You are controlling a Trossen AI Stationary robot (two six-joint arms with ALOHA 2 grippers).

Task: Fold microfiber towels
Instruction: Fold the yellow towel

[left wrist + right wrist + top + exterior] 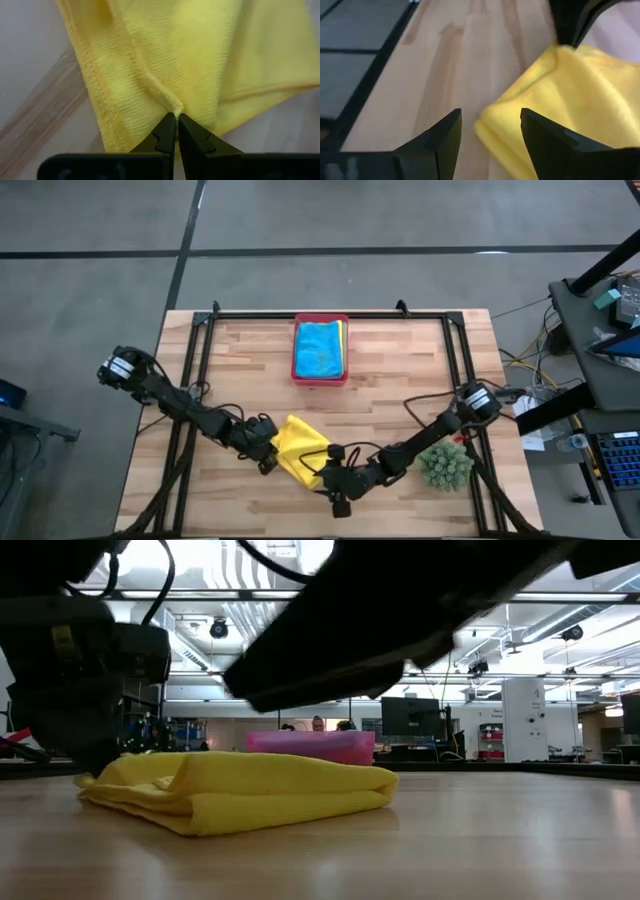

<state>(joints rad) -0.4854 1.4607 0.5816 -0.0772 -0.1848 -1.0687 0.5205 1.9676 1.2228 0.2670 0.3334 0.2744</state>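
The pale butcher-block wooden table (250,360) stood on a grey concrete floor (90,230) marked with dark seams, and a thin black metal frame (330,314) ran along its far edge and down both sides. Near the middle of the far edge sat a pink plastic tray (321,377) holding folded cloths, a turquoise blue microfiber towel (318,348) on top and a strip of yellow showing at its right edge. A spiky green plant (445,465) stood near the front right of the table.

Toward the front centre lay a yellow microfiber towel (296,445), bunched into a loose fold; in the low view it made a soft flat mound (240,790) resting on the wood. The left gripper (176,125) was at the towel's left edge, its fingers pressed together on a small pinch of the yellow cloth. The right gripper (490,132) was low over the table at the towel's front right corner, its fingers (445,135) spread apart with nothing between them but bare wood and the towel's edge just beside one finger.

Beyond the table, the low view showed a large bright room with ceiling strip lights (300,595), dark monitors (410,718) on distant desks and a white cabinet (525,718).
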